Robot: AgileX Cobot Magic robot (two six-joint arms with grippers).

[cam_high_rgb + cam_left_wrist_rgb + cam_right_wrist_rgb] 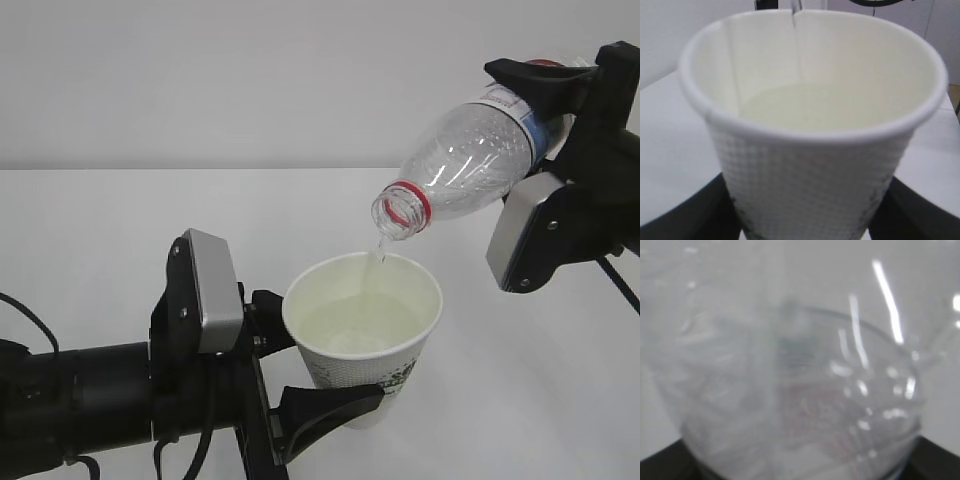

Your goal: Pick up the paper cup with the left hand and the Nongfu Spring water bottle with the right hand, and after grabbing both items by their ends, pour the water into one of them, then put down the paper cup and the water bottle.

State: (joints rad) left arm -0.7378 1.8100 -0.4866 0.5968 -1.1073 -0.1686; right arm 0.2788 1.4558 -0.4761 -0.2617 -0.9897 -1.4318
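- The left end effector [320, 375] holds the paper cup [365, 340] upright above the white surface [100, 250], its black jaws spread partway and pressed against the cup's lower wall from both sides.
- In the exterior view the cup sits at about 6 o'clock from frame centre, and the arm carrying it comes in from 8 o'clock.
- The right end effector [555, 120] grips the Nongfu Spring water bottle [470, 160] around its labelled rear part, jaws likewise spread to the bottle's width.
- That end effector sits at roughly 2 o'clock from frame centre in the exterior view.
- The bottle is tilted with its open mouth and red neck ring pointing down toward 8 o'clock, the mouth just above the cup's far rim.
- A thin stream of the water [360, 320] falls from the mouth into the cup, entering near the rim at 12 o'clock of the cup's opening.
- The liquid pooled in the cup looks faintly yellowish against the cream inside.
- In the left wrist view the paper cup [810, 185] fills the frame, textured white wall toward the camera, the water [825, 107] lying well below the rim, the stream dropping from 12 o'clock.
- Black finger [920, 210] parts show at 4 and 8 o'clock beside the cup's base.
- The right wrist view is blurred, filled by the bottle's [790, 390] clear ribbed plastic.
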